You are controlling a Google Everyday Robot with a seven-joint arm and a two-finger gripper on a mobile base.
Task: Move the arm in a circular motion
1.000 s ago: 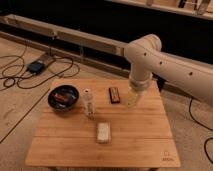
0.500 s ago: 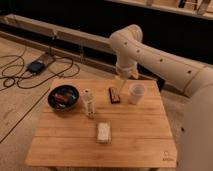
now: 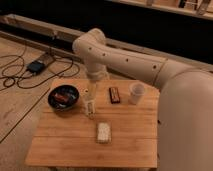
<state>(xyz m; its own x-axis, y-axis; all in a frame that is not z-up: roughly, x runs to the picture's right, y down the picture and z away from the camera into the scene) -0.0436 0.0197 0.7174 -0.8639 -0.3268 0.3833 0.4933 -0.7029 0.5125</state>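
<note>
The cream-beige arm [image 3: 135,65] reaches in from the right, large in the foreground, with dark dots along its thick segments. Its rounded elbow [image 3: 91,44] is above the back of the wooden table [image 3: 130,145]. The ribbed wrist points down from the elbow. The gripper [image 3: 93,84] hangs just above a small white bottle [image 3: 89,107], between the dark bowl [image 3: 64,97] and a dark flat bar [image 3: 115,95]. I see nothing held in it.
A white cup [image 3: 136,93] stands at the back right of the table and a white packet [image 3: 103,132] lies near the middle. The bowl holds reddish items. Cables and a dark box [image 3: 37,65] lie on the floor at left. A dark wall runs behind.
The arm has swung leftwards and closer to the camera. The elbow and wrist moved from over the cup to over the bottle. The things on the table have not moved.
</note>
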